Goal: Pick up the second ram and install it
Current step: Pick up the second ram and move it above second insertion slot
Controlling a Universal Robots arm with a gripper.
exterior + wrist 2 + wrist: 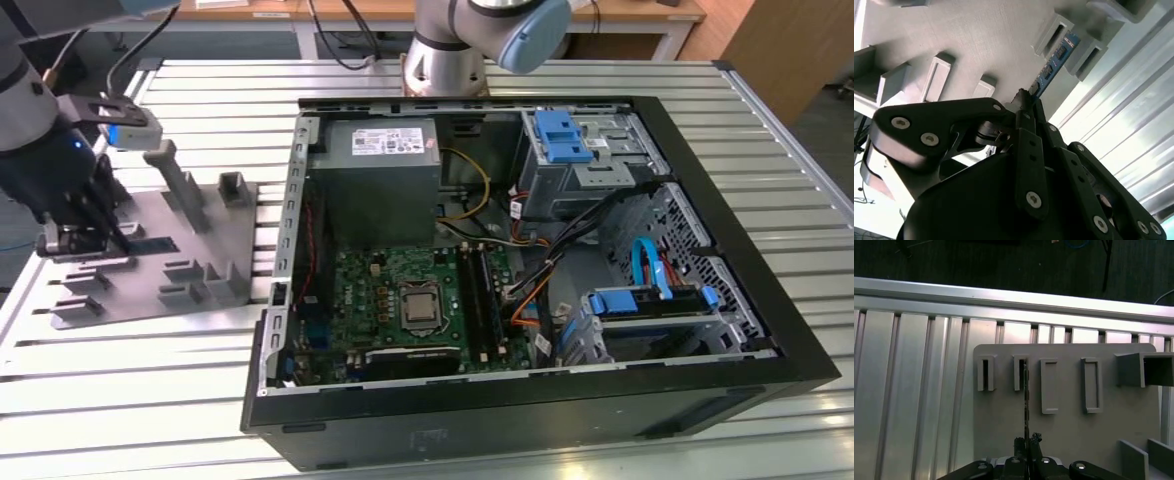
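The second ram [1055, 61] is a thin blue stick whose far end is free in the air above the grey holder plate [979, 35]. In the first wrist view the ram [1026, 395] is edge-on, a dark line running down to the fingertips. My gripper [1027, 102] is shut on the ram's near end, and its fingertips also meet around that end in the first wrist view [1027, 442]. In the exterior view the gripper [80, 240] hangs low over the holder plate [200, 265] at that view's left.
An open computer case [534, 420] lies on the slatted metal table [120, 400] beside the holder plate. Inside it are the green motherboard [400, 300], long black slots [478, 300], a power supply [380, 160], cables and blue drive brackets [561, 135]. Grey upright blocks [180, 185] rise from the plate.
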